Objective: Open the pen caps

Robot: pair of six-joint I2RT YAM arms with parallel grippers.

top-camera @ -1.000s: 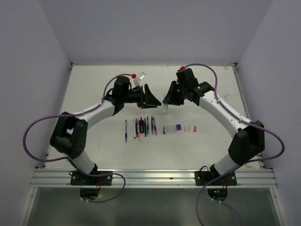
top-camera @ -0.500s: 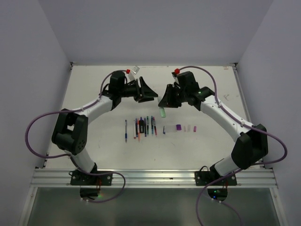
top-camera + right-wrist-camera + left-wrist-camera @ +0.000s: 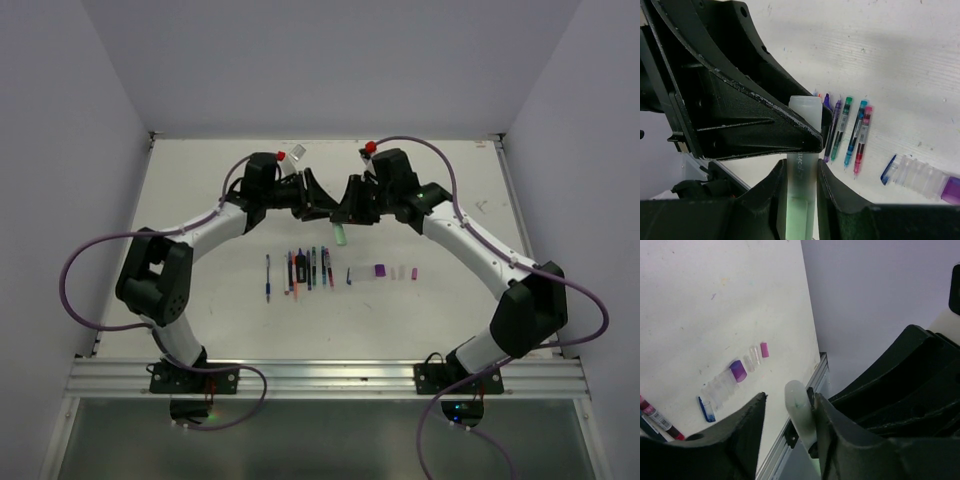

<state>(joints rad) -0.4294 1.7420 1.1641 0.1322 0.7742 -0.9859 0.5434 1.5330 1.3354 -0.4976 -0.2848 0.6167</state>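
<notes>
Arms now meet over mid-table; a second ago the two grippers were clearly apart. Left gripper [image 3: 788,396] has swung in toward the right one, and its jaws look a bit narrower than before. They are still parted. The whitish cap [image 3: 797,407] of the held pen [image 3: 801,200] sits between its fingers, against the right-hand one, with a visible gap to the other, so no clamp yet.

Right gripper [image 3: 800,169] is closed on the pen's green barrel, same grip as before. The pen hangs tilted, cap end toward the left gripper, lower end above the table. In the top view it has shifted left along with the arm.

Pens [image 3: 308,268] on the table haven't moved. They lie in a tight row, roughly parallel, below the grippers, with one blue pen off to the left of the row. Loose caps [image 3: 397,271] sit in a line just right of the row: purple, whitish, pink. These are unchanged too.

Table [image 3: 200,200] is white with a few faint ink marks and scuffs. Walls [image 3: 320,70] are plain pale grey-lilac on three sides. Metal rail [image 3: 330,377] runs along the near edge and carries both bases. Purple cables [image 3: 70,285] loop off each arm.
</notes>
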